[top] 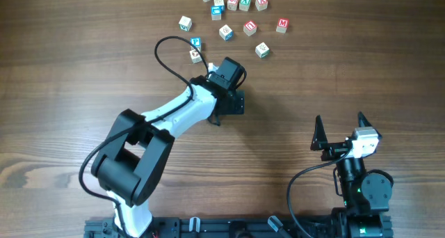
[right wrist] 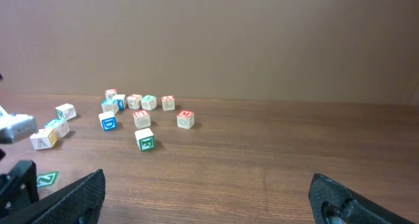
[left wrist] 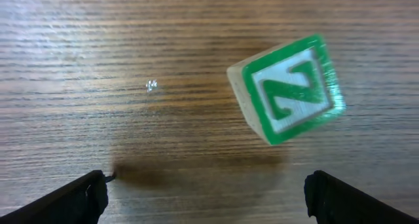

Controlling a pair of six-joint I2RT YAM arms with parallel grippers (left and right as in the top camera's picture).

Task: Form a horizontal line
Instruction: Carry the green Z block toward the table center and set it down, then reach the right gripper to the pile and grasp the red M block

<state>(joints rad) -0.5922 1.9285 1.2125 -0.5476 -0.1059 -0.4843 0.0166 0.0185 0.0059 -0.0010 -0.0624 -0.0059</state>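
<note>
Green N cube [left wrist: 286,88], blurred, perhaps tilted, wooden table [left wrist: 98,54] beneath

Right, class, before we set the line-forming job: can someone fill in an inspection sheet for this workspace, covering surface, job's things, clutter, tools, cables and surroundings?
Surface: wooden table, grain bare around the arms.
Job's things: green N cube falls free just below the left tool, no cube beside it; red M cube and red-lettered cube sit apart; line not yet formed.
Clutter: other lettered cubes, including a blue P cube, scattered at the far side.
Tools: left tool open, holding nothing; right tool open, empty, away from the cubes.
Cables: black cable loops beside the left arm; second cable curls near the right arm.
Surroundings: plain wall; nothing else seen.
</note>
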